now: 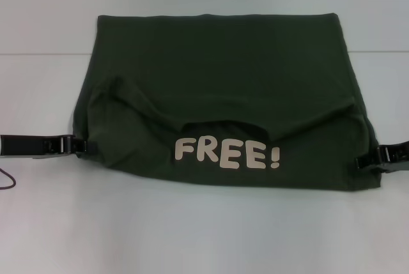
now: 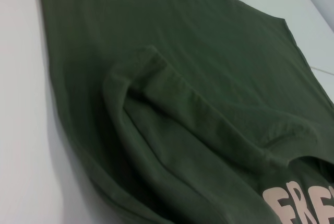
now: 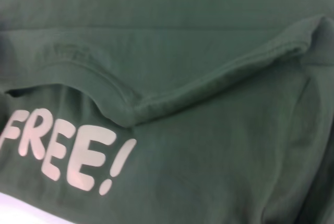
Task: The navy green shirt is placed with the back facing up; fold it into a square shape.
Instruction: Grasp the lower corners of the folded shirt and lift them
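Dark olive-green cotton fills the middle of the head view: the short-sleeved navy green shirt (image 1: 223, 89) lies flat on the white bench (image 1: 192, 235), its far hem running straight across the upper part of the frame. The collar end has been folded over toward the far side, so the cream "FREE!" lettering (image 1: 227, 154) faces up in the lower centre, just below the curved neckline, with a sleeve fold ridging up on either side.

The left end effector (image 1: 80, 146) sits at the shirt's lower-left corner, its black tips touching the cloth edge; whether it is clenched on the fabric cannot be told. The right end effector (image 1: 367, 161) meets the lower-right corner in the same way, and its grip cannot be told either.

Both wrist views show mostly cloth: a thick fold ridge in the left one, the lettering and collar band in the right.
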Action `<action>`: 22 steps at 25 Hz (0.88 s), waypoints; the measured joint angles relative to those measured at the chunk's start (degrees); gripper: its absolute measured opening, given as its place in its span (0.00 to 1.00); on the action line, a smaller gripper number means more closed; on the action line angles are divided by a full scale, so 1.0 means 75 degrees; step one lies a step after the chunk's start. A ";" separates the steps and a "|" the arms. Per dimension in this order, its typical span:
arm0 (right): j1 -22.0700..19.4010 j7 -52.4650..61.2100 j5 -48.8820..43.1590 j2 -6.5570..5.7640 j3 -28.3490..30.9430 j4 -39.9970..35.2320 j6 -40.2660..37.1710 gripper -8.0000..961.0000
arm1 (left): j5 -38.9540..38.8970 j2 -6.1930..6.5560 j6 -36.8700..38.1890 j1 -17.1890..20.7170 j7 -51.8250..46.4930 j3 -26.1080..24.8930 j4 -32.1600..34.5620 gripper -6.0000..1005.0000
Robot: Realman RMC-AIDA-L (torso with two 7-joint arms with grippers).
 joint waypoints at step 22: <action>0.0033 -0.0057 -0.0155 -0.0023 -0.0005 -0.0077 -0.0236 0.03 | 0.0046 0.0122 0.0448 -0.0010 -0.0117 -0.0064 -0.0023 0.06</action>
